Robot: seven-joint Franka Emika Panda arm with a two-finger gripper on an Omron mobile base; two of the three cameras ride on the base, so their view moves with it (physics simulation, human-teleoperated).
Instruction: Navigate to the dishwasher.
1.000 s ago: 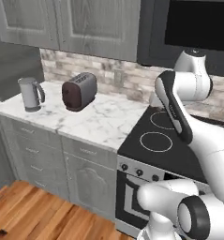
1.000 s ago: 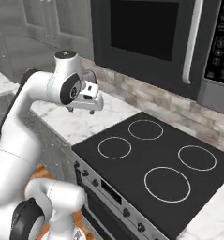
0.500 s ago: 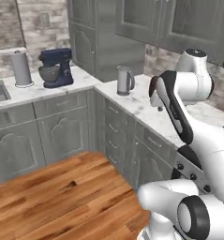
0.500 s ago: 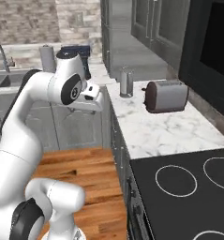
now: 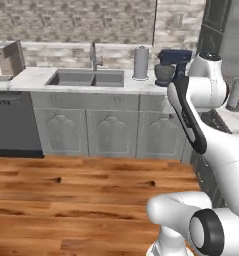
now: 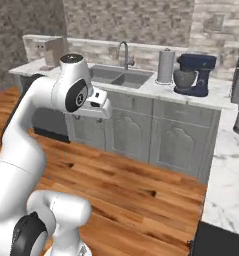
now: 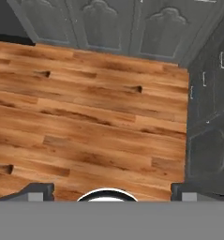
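Note:
The dishwasher [image 5: 13,122] has a flat dark grey front and stands under the counter at the far left of the left base view, across the wooden floor. In the right base view its dark panel [image 6: 47,120] is mostly hidden behind my white arm. My gripper [image 6: 92,115] hangs off the raised hand, well above the floor and apart from the dishwasher. In the hand view the gripper [image 7: 111,191] is open with nothing between its fingertips [image 7: 37,190], looking down on floorboards and cabinet doors.
A sink [image 5: 86,78] with a faucet, a paper towel roll [image 5: 141,62] and a dark blue stand mixer [image 5: 171,67] line the back counter. A coffee machine [image 5: 8,57] sits above the dishwasher. Grey cabinets [image 5: 111,132] run below. Wooden floor [image 5: 76,195] lies open in front. A marble counter [image 6: 228,165] runs along the right.
The base has turned left, so the whole scene shifted: stove and toaster counter gave way to the sink wall, and the dishwasher has come into view. The arm keeps its pose.

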